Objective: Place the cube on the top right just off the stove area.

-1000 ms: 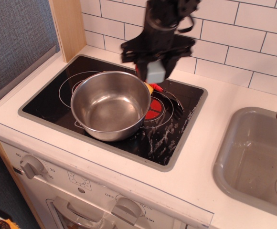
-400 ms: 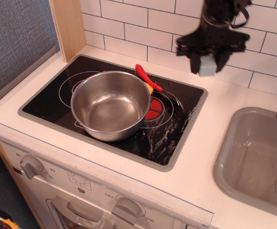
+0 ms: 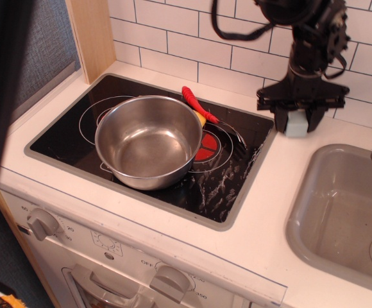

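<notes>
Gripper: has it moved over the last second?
Yes. The gripper, shut on the cube, went from above the steel pot rightward past the stove area rim and lower, over the white counter.

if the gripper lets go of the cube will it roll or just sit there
The cube has flat faces, so it should probably settle rather than roll. It looks matte, so likely not slippery in the gripper. It is small beside the pot, so probably light and easily nudged.
</notes>
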Action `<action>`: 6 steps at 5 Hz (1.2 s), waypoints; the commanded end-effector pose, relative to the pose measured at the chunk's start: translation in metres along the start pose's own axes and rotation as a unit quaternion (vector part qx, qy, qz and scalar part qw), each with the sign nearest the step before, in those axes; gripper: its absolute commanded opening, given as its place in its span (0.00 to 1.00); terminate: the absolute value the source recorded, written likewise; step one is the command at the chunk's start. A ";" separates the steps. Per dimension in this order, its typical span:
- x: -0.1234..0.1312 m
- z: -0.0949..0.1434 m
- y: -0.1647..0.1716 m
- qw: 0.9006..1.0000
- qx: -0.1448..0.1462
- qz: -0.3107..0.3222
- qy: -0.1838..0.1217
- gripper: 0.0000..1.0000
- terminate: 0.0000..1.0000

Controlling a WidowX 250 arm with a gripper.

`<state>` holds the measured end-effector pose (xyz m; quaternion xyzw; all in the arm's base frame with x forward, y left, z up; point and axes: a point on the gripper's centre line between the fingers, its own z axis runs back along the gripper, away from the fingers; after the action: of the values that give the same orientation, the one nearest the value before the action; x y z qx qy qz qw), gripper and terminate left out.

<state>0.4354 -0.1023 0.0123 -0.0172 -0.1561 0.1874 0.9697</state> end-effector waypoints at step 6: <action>0.012 0.063 0.016 0.997 -0.065 0.035 -0.035 1.00 0.00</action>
<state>0.4225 -0.0875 0.0429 -0.0678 -0.1662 0.2168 0.9596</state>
